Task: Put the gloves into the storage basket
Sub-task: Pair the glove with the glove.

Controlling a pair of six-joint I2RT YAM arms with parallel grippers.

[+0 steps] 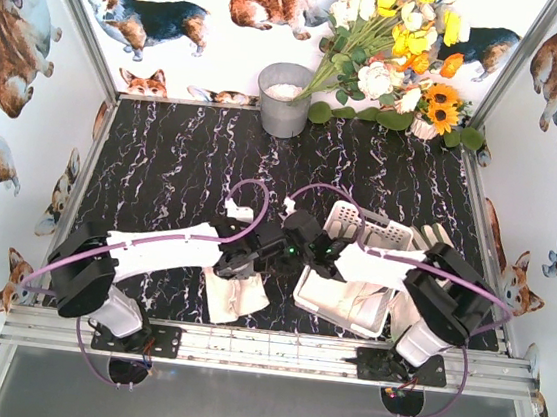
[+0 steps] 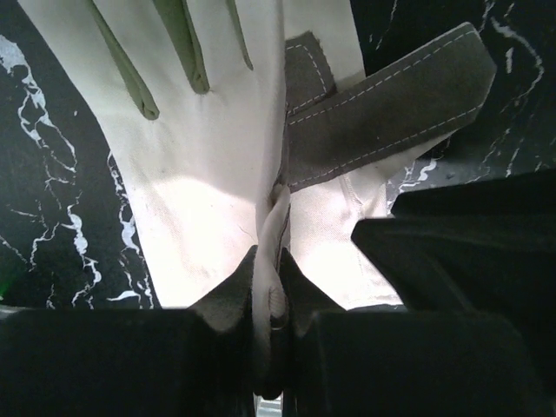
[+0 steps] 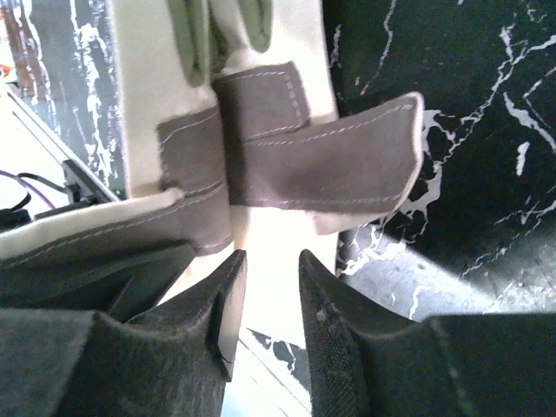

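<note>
Beside basket (image 1: 350, 220) rim, glove (image 2: 200, 174) in left fingers (image 2: 230, 291).

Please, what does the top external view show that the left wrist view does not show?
Only the top external view: the white storage basket, the grey bucket and the flowers. Only the left wrist view: the left end effector shut on a raised fold of the glove, and the stitching on its grey patch. Both: that glove and the black marbled table.
</note>
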